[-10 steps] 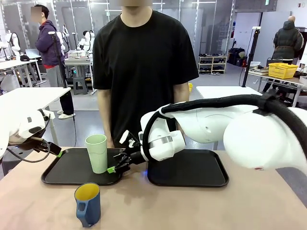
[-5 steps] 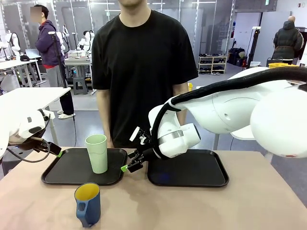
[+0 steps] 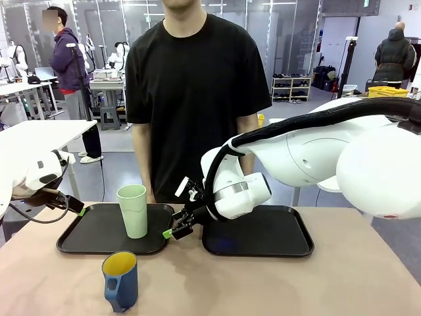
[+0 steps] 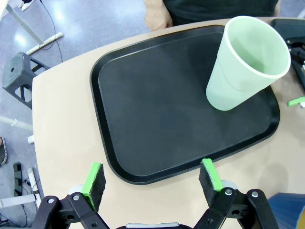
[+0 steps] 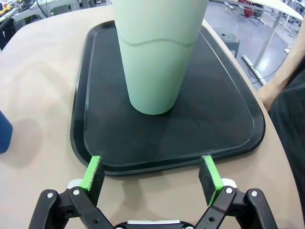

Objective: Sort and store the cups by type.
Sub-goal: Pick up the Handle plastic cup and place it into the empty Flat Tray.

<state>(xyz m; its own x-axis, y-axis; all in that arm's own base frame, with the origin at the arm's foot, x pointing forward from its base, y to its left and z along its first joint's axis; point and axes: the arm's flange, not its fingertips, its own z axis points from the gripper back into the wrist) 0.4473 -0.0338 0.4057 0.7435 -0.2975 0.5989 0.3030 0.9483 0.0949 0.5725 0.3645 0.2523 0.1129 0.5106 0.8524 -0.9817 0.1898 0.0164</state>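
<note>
The tumbler (image 3: 133, 210) stands upright on the left tray (image 3: 92, 238), just left of the right hand (image 3: 173, 227), which is released and grasps nothing. The left hand (image 3: 77, 207), also released, hovers at that tray's left edge. One tumbler, one mug (image 3: 120, 280), two trays. The mug sits on the worktop (image 3: 276, 283), near the left tray.

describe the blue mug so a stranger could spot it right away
On the tan table, find the black tray on the robot's left. Nearer the robot than that tray, on bare tabletop, stands the mug. It is short, dark blue with a yellow inside and a handle, unlike the tall pale green tumbler on the tray.
</note>
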